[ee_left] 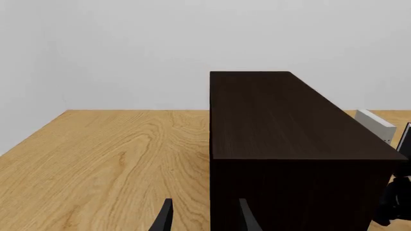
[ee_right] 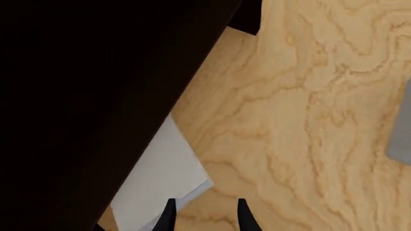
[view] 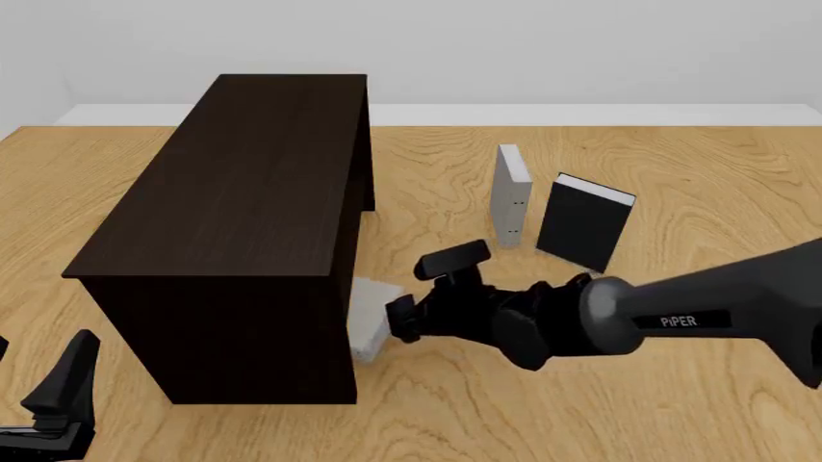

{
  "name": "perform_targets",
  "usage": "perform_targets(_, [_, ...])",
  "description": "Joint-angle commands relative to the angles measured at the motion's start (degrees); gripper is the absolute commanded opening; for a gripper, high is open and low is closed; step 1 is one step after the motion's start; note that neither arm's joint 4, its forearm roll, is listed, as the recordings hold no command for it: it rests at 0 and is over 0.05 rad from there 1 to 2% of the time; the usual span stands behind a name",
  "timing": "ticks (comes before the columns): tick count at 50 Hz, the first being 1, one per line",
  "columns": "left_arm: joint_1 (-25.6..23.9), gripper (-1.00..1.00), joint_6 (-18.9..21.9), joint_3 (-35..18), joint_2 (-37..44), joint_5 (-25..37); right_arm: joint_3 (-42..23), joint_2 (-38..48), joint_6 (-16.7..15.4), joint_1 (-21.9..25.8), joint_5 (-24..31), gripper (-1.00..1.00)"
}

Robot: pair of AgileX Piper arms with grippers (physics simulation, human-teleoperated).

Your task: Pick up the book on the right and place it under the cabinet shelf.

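Observation:
The dark brown cabinet shelf stands left of centre; it also shows in the left wrist view and the right wrist view. A light grey book lies flat on the table at the cabinet's right side, partly in under it. My right gripper is open, its fingertips just short of the book's outer corner and not holding it. My left gripper is open and empty at the cabinet's near left end.
A second light grey book with two dark dots on its spine stands upright right of the cabinet. A black-covered book stands beside it. The wooden table ends at a white wall.

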Motion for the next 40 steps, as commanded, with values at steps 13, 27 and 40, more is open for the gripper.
perform_targets(13, [0.02, 1.00, 0.00, -0.08, 0.05, 0.03, -5.74, 2.03, 3.03, 5.21, 1.44, 1.00])
perform_targets(27, [0.02, 1.00, 0.01, -0.08, 0.08, 0.03, -3.69, 1.79, 2.32, 2.78, 0.12, 1.00])
perform_targets(40, [0.03, 1.00, 0.01, -0.03, 0.04, 0.02, 2.60, -5.42, 1.70, -1.20, -0.86, 1.00])
